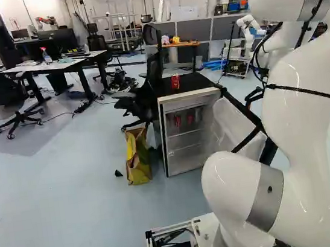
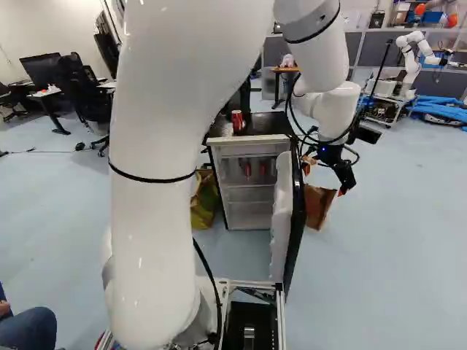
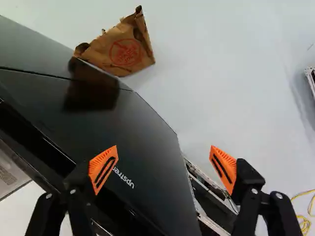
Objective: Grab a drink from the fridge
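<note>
In the right base view my gripper (image 2: 344,182) hangs to the right of the fridge door (image 2: 282,208), on its outer side. The small fridge (image 1: 189,101) stands with that door swung open, its white inner side showing. Red cans (image 2: 246,169) are on the upper level inside; another red can (image 1: 175,82) stands on the black top. Seen from the wrist, the gripper (image 3: 163,169) is open, its orange-padded fingers wide apart with nothing gripped. Beneath and between them shows the door's glossy black outer face (image 3: 133,142).
A brown paper bag (image 3: 127,48) stands beside the door's outer side. A yellow bag (image 1: 137,156) is at the fridge's other side, near a black office chair (image 1: 143,99). Desks (image 1: 48,67) stand farther off. Another robot (image 2: 413,58) is at the back right.
</note>
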`<state>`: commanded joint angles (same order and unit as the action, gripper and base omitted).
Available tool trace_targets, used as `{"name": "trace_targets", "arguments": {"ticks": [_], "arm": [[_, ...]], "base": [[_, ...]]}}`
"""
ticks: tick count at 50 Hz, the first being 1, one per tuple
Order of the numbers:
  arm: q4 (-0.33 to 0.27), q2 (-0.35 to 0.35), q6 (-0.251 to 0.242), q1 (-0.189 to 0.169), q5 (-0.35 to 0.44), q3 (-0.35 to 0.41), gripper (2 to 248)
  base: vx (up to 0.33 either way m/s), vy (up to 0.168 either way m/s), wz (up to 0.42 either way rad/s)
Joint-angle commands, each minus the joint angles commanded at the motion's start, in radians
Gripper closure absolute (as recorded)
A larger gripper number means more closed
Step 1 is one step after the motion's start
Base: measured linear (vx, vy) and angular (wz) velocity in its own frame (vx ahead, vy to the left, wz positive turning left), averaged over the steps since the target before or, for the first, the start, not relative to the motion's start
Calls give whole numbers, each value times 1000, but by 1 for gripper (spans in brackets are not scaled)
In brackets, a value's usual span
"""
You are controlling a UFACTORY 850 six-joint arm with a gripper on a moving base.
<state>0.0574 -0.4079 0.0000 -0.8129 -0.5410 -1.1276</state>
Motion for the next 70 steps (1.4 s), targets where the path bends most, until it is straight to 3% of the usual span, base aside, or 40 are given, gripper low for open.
{"name": "trace_targets", "arguments": {"ticks": [40,70], "arm": [[-3,133,0,83,0,178,3],[-66,213,0,178,0,278,3]], "base": [[0,0,0],[0,0,0]]}}
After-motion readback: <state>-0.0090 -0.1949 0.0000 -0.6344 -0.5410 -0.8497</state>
